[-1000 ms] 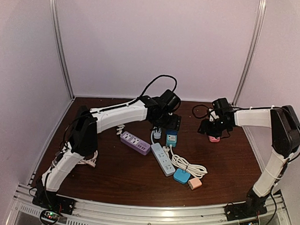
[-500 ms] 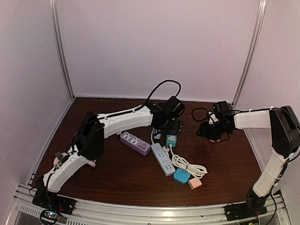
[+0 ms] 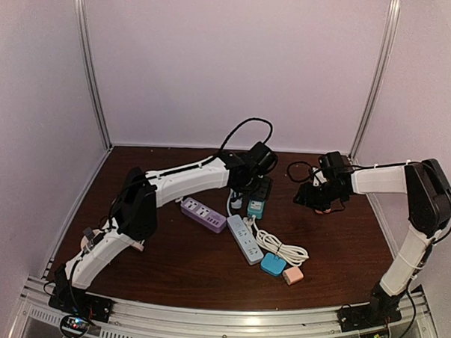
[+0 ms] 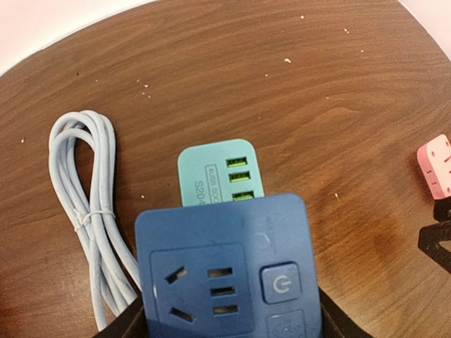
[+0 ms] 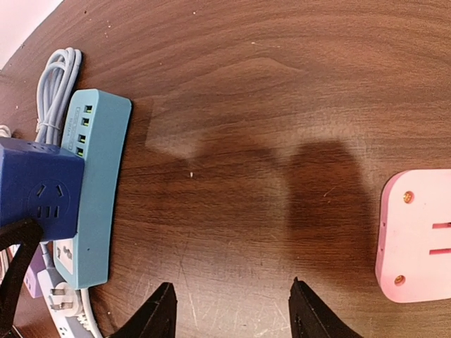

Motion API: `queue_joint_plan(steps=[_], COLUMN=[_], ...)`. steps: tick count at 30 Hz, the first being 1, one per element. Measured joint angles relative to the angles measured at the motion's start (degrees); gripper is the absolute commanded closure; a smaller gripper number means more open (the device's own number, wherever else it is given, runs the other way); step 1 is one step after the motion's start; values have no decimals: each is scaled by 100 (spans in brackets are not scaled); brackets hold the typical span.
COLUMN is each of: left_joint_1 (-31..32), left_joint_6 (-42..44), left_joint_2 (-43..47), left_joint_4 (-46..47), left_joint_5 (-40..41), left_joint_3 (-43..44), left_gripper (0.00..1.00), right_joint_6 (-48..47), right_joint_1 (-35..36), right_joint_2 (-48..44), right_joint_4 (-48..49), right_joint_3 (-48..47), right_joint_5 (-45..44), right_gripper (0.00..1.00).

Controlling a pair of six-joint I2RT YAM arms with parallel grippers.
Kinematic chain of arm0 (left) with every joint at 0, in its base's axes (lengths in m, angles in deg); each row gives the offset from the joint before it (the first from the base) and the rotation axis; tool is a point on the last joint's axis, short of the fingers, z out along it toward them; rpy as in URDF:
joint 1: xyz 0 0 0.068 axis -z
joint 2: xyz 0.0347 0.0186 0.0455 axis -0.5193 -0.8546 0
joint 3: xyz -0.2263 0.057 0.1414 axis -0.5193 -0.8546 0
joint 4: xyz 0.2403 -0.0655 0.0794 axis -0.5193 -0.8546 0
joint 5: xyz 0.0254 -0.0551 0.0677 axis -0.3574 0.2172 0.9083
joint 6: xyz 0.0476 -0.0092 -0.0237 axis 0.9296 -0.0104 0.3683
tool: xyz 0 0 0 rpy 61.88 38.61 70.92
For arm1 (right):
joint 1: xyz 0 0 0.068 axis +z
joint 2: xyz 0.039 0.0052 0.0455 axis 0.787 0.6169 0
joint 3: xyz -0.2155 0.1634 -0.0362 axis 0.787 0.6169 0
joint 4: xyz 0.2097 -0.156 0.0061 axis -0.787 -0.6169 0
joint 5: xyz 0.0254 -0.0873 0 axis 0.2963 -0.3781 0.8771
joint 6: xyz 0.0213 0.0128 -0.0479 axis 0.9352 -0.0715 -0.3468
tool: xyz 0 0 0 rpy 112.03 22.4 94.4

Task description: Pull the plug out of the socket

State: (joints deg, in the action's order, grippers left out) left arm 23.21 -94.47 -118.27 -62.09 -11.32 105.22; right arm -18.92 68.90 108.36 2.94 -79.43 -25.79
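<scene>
Shows the dark blue cube plug (image 4: 225,282) seated in the teal power strip (image 4: 217,172), in the far half of the table (image 3: 168,275). Turns its top face to the left wrist camera, with outlet slots and a power button (three green ports visible on the strip's end beyond it). Finds the left fingers (image 4: 121,325) flanking the plug, one at each lower side. Appear to touch it, yet cannot tell from the cropped wrist view whether clamped on or merely alongside. Places a bundled pale grey cable (image 4: 91,204) on the wood just beside the strip. Sets the right fingers (image 5: 161,315) spread apart and grasping nothing, over bare wood well apart from the plug, with a pink socket block (image 5: 417,236) lying near them. Takes in, nearer the arm bases, a purple strip (image 3: 202,214), a white strip (image 3: 245,239) with its looped cord (image 3: 285,252), and two small adapters side by side, one blue adapter (image 3: 274,265) and one peach adapter (image 3: 293,275).
</scene>
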Motion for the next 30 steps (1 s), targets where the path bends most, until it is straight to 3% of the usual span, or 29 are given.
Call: queue_joint_plan(steps=[6,9,14,17,30], left_joint_1=[-149,-203,-238,-245,-271], left_joint_6=[-96,-136,-203,-238,-317], left_joint_2=[133,210,291,310,439], left_joint_4=[35,50,92,107,153], left_joint_5=[-376,-525,-654,-708,-901], left_joint_3=[-168,-273,-407,-442,-643], left_gripper=[57,57,58,58,58], right_joint_6=[120,315,866,1344,3289], right_joint_1=[96,157,348,431,562], right_joint_2=[0,0,149,398,1292], right_joint_4=[203,601,1539,2396,5342], right_joint_3=[22,157,380,581,1156], right_joint_5=[181,518,1276,1803,2981], right_gripper=[44,49,78,87,95])
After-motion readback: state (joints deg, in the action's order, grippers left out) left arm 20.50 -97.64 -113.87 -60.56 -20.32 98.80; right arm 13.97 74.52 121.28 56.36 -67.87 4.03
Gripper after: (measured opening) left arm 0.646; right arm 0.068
